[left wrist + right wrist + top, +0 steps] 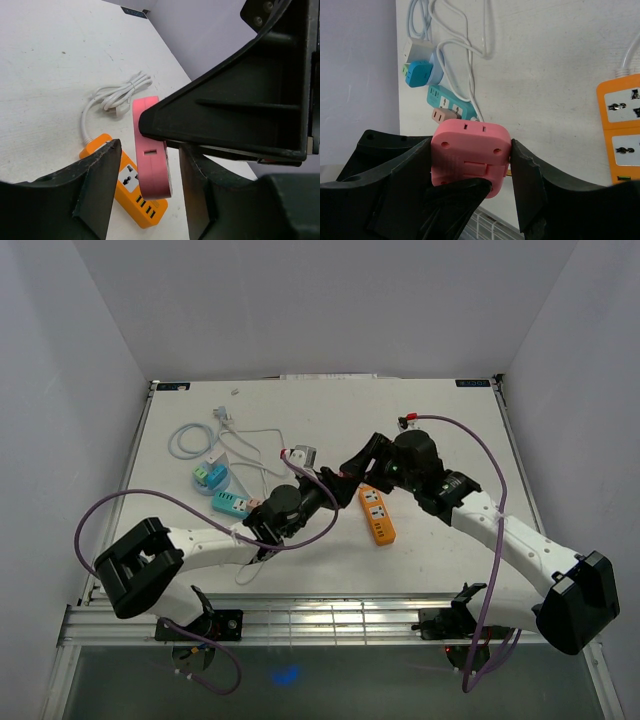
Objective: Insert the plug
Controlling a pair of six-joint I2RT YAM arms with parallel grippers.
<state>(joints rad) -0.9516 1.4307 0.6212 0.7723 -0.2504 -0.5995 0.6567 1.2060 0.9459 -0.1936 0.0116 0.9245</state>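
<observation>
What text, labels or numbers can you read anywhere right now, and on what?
No text is readable in any view.
Left corner sticker: print too small to read.
Right corner sticker: print too small to read.
Orange power strip: sockets only, no readable marking.
Pink adapter: no text visible.

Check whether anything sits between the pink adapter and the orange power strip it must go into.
Nothing visible does. The right claw holds the pink adapter well above the level of the orange power strip, whose visible sockets are uncovered; the coiled white cable lies beyond the strip's far end.
</observation>
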